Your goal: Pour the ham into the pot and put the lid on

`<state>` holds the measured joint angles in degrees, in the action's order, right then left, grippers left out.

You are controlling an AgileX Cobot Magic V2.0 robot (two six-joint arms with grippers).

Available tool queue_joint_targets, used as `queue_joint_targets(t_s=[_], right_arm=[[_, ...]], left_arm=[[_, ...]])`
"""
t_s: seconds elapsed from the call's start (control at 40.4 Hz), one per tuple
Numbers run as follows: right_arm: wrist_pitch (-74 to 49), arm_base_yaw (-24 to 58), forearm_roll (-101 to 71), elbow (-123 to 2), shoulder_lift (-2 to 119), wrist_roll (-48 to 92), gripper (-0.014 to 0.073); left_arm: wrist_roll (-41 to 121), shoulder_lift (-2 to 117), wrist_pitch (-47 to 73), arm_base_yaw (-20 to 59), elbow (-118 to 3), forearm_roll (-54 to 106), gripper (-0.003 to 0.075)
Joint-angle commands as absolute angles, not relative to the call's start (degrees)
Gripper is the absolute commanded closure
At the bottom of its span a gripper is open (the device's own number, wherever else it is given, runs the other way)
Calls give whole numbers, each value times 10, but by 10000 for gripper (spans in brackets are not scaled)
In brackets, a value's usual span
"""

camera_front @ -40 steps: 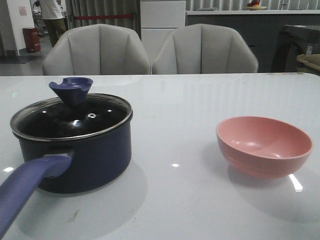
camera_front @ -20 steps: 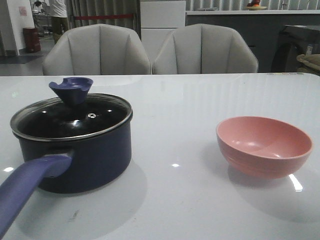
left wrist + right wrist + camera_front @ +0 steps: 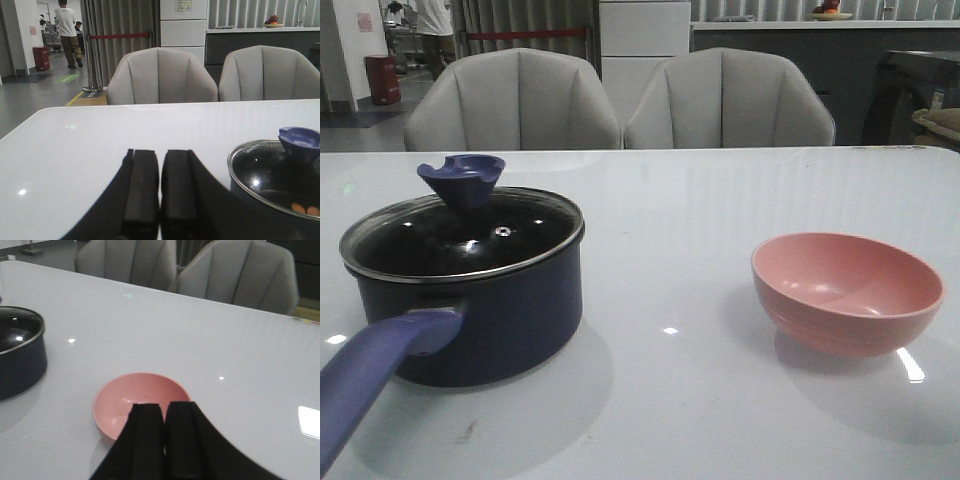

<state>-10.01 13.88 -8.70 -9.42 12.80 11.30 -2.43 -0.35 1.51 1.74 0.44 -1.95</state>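
Only two ham (image 3: 305, 209) chunks show through the lid (image 3: 470, 232) on the pot (image 3: 485, 315); both grippers (image 3: 160, 200) (image 3: 164, 440) sit closed, empty, at six o'clock.

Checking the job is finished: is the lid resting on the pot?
Touching. In the front view the lid sits with its metal rim flush on the pot all round, no gap showing.

Front view: low, close, facing forward across glossy white surface (image 3: 720, 200). Both wrist views: low over surface, facing grey padded chairs (image 3: 162, 75). All three share dark navy-blue saucepan (image 3: 490, 310); front and right wrist share pink round bowl (image 3: 135, 400).
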Motion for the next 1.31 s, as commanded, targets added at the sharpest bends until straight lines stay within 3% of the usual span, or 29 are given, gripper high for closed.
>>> queue_joint_targets(t_s=[0.0, 0.297, 1.287], right_arm=[[-37, 96, -73, -87, 102, 115, 444], [-4, 52, 0, 17, -18, 0, 444], [8, 52, 8, 21, -16, -25, 444]], left_arm=[[-29, -16, -33, 17, 21, -14, 606], [-29, -16, -33, 17, 21, -14, 606], [-29, -15, -33, 17, 21, -14, 606]])
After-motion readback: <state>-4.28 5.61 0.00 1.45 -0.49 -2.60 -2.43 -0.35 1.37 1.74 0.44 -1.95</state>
